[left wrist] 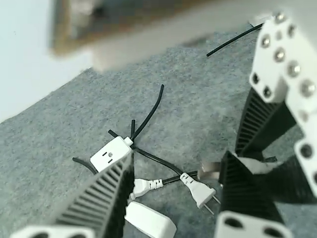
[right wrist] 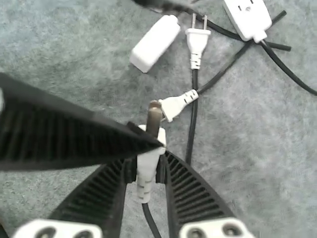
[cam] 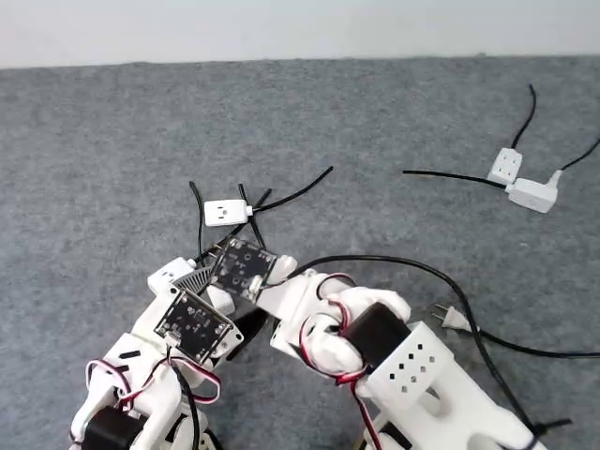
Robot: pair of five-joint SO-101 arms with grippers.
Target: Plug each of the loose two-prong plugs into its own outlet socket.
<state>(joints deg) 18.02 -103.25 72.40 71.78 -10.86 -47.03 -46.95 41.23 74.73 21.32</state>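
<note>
My right gripper [right wrist: 148, 159] is shut on a white two-prong plug [right wrist: 147, 171], prongs pointing away from the wrist. My left gripper [left wrist: 177, 166] stands open close beside it, one black ribbed finger [right wrist: 74, 134] lying across the held plug. On the carpet between the left fingers lie two loose white plugs [left wrist: 200, 191] [left wrist: 142, 187] with black cords. A white outlet socket [left wrist: 110, 153] [cam: 225, 212] lies just beyond them. Both arms meet at the front left of the high view.
A white rectangular block [left wrist: 148, 222] [right wrist: 154, 42] lies by the left gripper. At the far right sit a second socket [cam: 504, 166] and a white block [cam: 532, 195]. Another loose plug [cam: 452, 319] lies right of the right arm. Black cords cross the grey carpet.
</note>
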